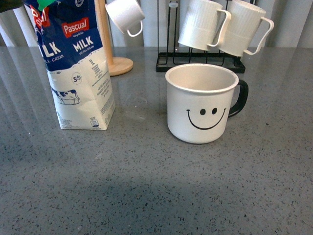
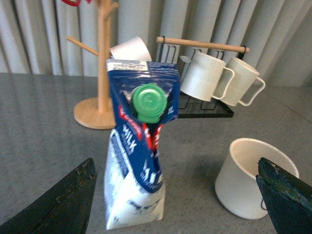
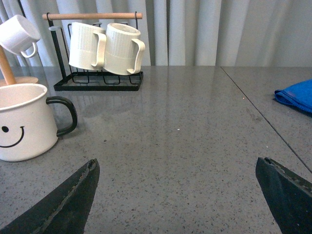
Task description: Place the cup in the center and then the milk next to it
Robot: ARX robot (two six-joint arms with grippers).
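The cup (image 1: 200, 105), off-white with a black smiley face and black handle, stands upright on the grey table. The milk (image 1: 76, 63), a blue and white Pascual carton with a green cap, stands to its left, a gap between them. In the left wrist view my left gripper (image 2: 180, 195) is open; the milk (image 2: 139, 165) stands between its spread fingers (image 2: 58, 204), and the cup (image 2: 253, 178) sits by the other finger. In the right wrist view my right gripper (image 3: 180, 200) is open and empty over bare table, the cup (image 3: 24, 122) off to one side. Only an edge of my left gripper shows in the front view.
A black rack (image 1: 200, 61) with two white ribbed mugs (image 1: 203, 24) stands behind the cup. A wooden mug tree (image 1: 117, 63) holds a small white cup (image 1: 126, 15) behind the milk. A blue cloth (image 3: 296, 95) lies at the far side in the right wrist view.
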